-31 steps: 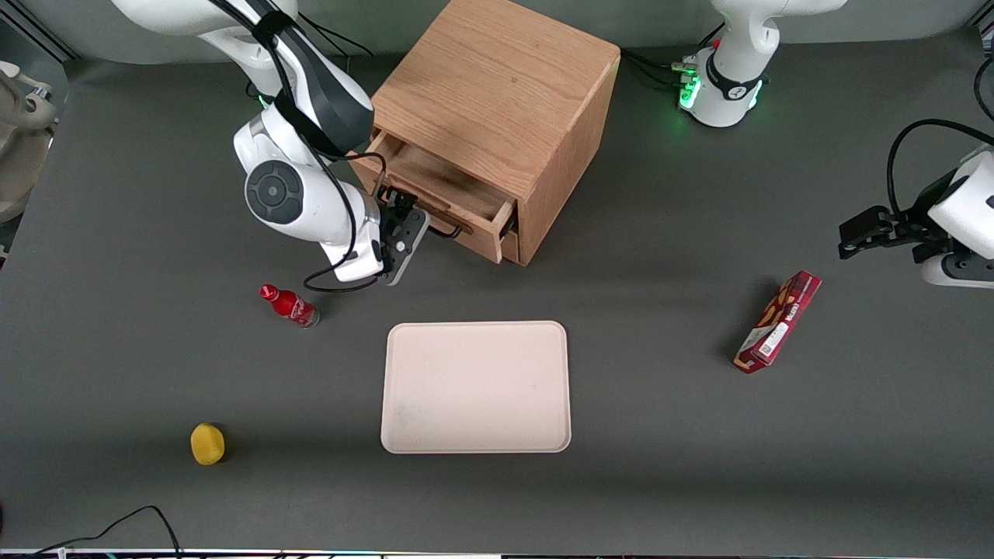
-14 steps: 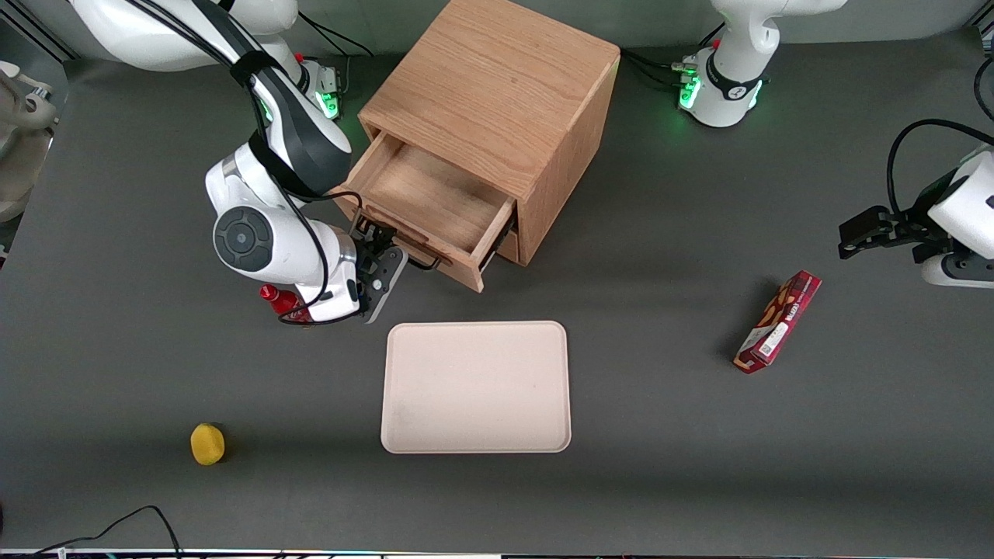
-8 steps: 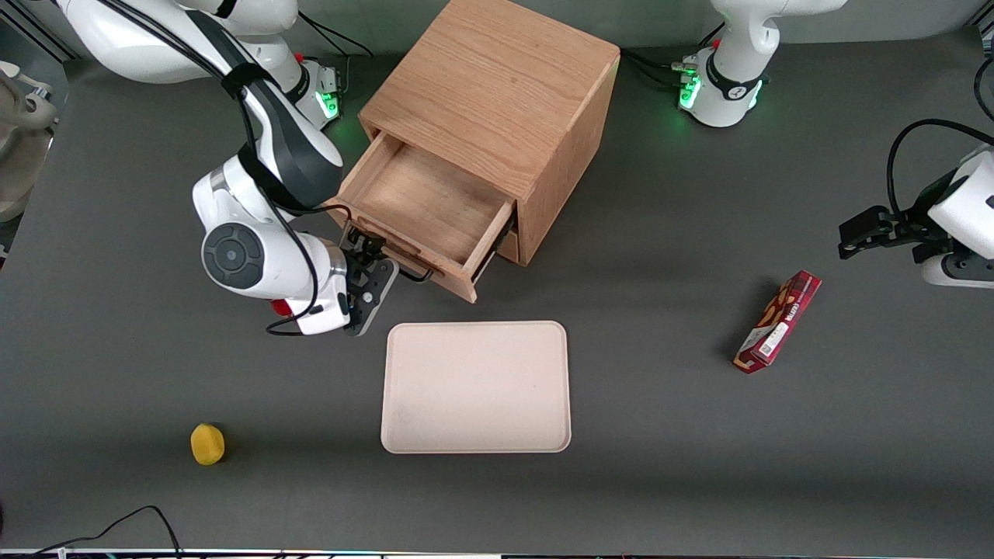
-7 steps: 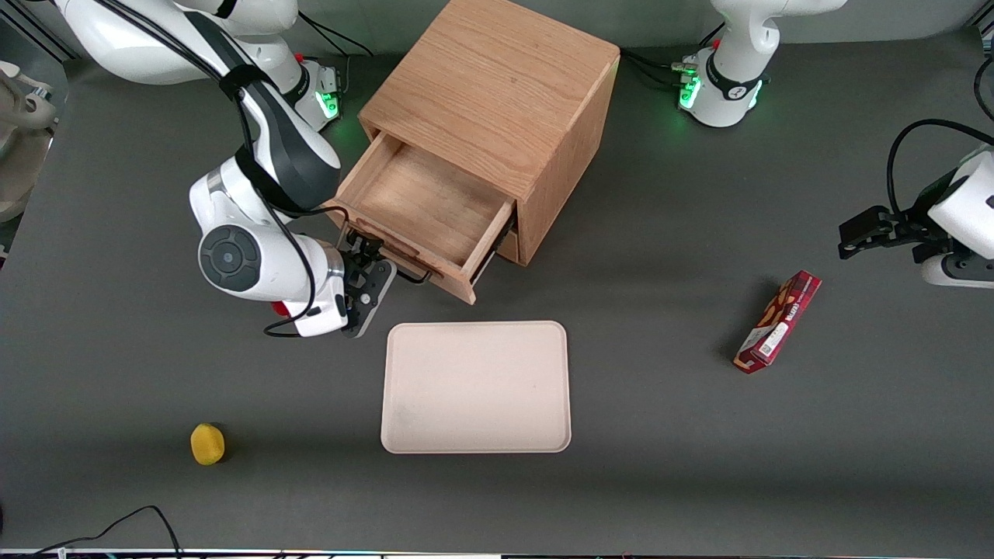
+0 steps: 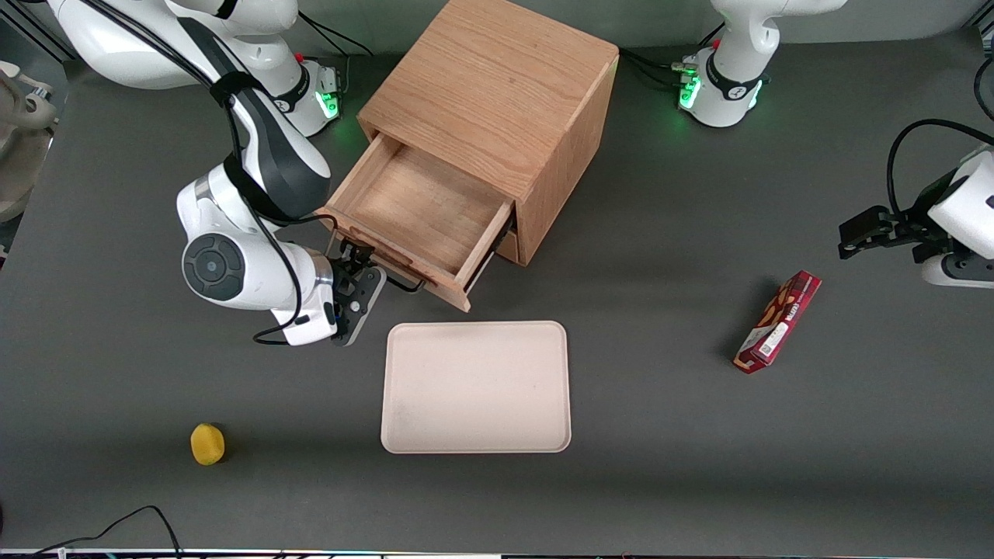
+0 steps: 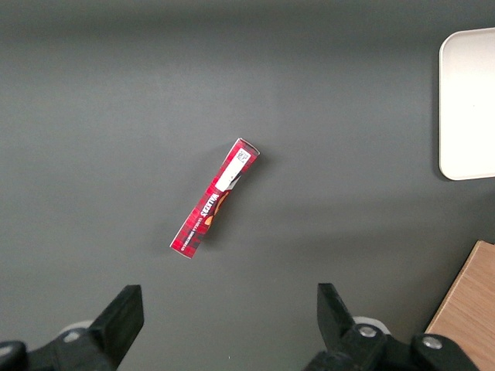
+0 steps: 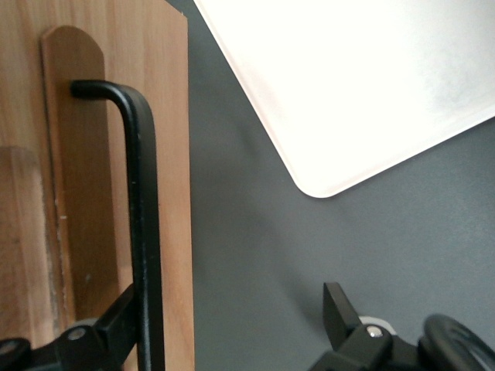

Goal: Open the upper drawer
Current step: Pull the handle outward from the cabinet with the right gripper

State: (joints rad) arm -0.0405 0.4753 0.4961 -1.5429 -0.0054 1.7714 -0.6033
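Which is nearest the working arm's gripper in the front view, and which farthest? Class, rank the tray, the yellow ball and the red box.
Gripper: at the upper drawer handle.
1. Tray: nearer the camera, beside the gripper.
2. Yellow ball: close to the camera edge.
3. Red box: toward the parked arm's end.

- A dark grey tabletop (image 5: 660,481) carries everything.
- A wooden cabinet (image 5: 497,93) stands on it, farthest from the front camera.
- A pale tray (image 5: 475,387) lies flat, nearer the camera than the cabinet.
- A yellow lemon-like thing (image 5: 207,444) sits toward the working arm's end.
- A red box (image 5: 778,321) lies toward the parked arm's end.
- The gripper (image 5: 359,272) hangs over the tabletop between cabinet and tray.
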